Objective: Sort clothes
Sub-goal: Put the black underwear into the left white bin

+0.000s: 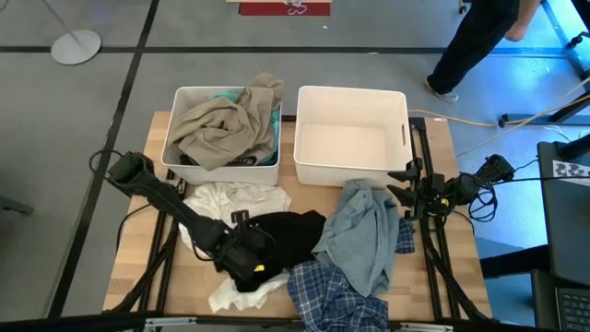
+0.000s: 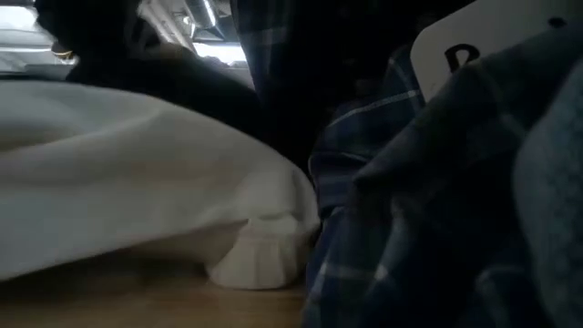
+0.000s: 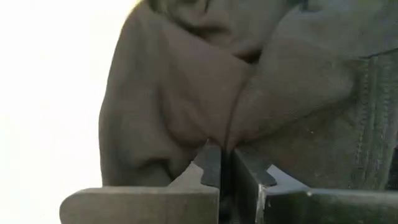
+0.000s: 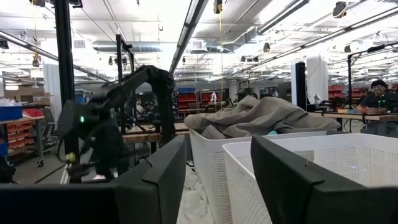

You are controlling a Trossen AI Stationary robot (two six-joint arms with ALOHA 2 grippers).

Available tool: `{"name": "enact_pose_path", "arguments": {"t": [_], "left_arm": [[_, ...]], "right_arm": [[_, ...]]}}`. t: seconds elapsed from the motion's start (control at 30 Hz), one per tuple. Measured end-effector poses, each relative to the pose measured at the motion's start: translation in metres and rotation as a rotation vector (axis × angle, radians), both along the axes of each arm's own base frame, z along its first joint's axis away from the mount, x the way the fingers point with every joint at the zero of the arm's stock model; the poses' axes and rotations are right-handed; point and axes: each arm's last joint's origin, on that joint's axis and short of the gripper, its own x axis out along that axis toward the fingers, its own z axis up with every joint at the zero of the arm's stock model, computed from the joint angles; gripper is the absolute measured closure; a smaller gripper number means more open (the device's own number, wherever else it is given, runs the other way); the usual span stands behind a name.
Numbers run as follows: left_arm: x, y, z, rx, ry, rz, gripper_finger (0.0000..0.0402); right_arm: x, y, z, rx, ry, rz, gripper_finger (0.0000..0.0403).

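A black garment (image 1: 281, 235) lies in the middle of the table, over a white garment (image 1: 230, 198) and beside a blue plaid one (image 1: 332, 295) and a light blue one (image 1: 364, 231). My left gripper (image 1: 256, 266) is down on the black garment's near part and shut on it; the garment also shows in the left wrist view (image 3: 186, 93). My right gripper (image 1: 406, 187) is open and empty, held level at the right bin's near right corner. In the low view the white garment (image 2: 137, 182) and the plaid one (image 2: 364, 191) rest on the tabletop. My left gripper pinches a raised fold of the black garment (image 3: 225, 140) between its two fingertips (image 3: 210, 163). The fingers come slanting down from the table's left. The rest of the garment lies slack on the table and on the white garment.
Two white bins stand at the far edge: the left bin (image 1: 171, 152) holds beige (image 1: 226, 120) and teal clothes, and the right bin (image 1: 350, 171) shows only its bare floor. A person (image 1: 479, 37) stands beyond the table's far right corner.
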Motion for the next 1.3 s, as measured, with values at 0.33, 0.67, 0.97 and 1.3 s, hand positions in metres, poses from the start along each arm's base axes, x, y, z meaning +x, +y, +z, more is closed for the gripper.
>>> {"name": "enact_pose_path", "arguments": {"t": [0.33,0.67,0.97,1.3], "left_arm": [[-0.008,0.008,0.041,0.056,-0.138,-0.050,0.0395],[-0.032,0.033,0.090,-0.005,-0.280,-0.063,0.0386],[-0.055,0.050,0.130,-0.102,-0.457,-0.074,0.0385],[-0.062,0.057,0.141,-0.059,-0.511,-0.105,0.0384]], "right_arm": [[0.000,0.000,0.000,0.002,0.001,0.001,0.0221],[0.000,0.000,0.000,0.006,-0.003,0.001,0.0221],[0.000,0.000,0.001,0.008,-0.006,0.002,0.0221],[-0.001,0.002,0.004,0.044,-0.063,0.108,0.0221]]}}
